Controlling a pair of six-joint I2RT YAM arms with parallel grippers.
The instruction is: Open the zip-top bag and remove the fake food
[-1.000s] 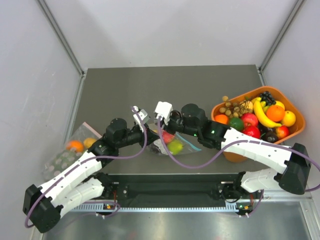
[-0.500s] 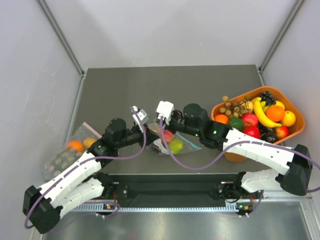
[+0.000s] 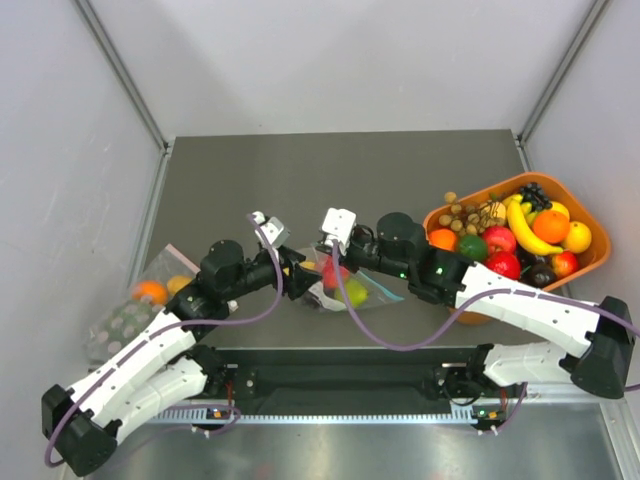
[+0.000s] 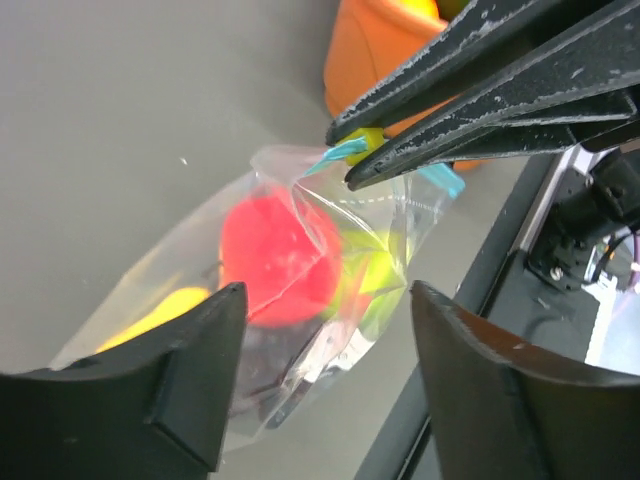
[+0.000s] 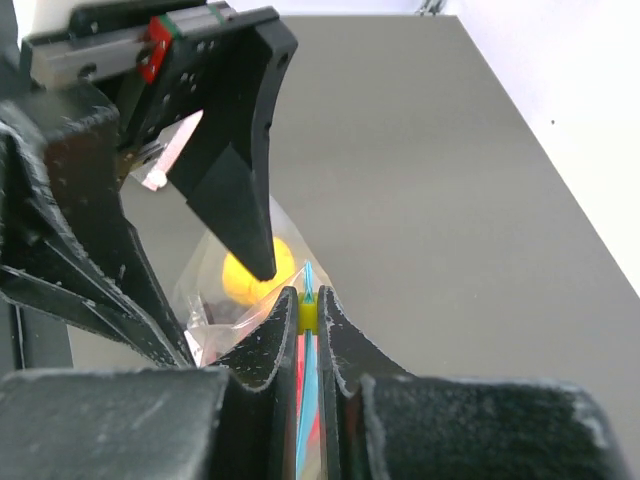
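Observation:
The zip-top bag (image 3: 368,291) lies on the grey table between my arms. It is clear plastic with a teal-blue zip strip (image 4: 442,181). Through it show the fake food: a red apple (image 4: 272,255), a lime-green fruit (image 4: 377,274) and a yellow lemon (image 4: 160,315). My right gripper (image 5: 308,300) is shut on the zip strip at its yellow slider (image 4: 367,142), and the lemon (image 5: 284,259) lies just beyond its tips. My left gripper (image 4: 328,295) is open, one finger on each side of the bag, without touching it.
An orange basket (image 3: 592,263) of mixed fruit stands at the right, close to the right arm. A second clear bag (image 3: 150,295) with fruit lies at the table's left edge. The black front rail (image 4: 500,260) runs just near of the bag.
My left gripper has opened and risen slightly, letting go of the bag. My right gripper has shut fully on the zip strip and shifted slightly right.

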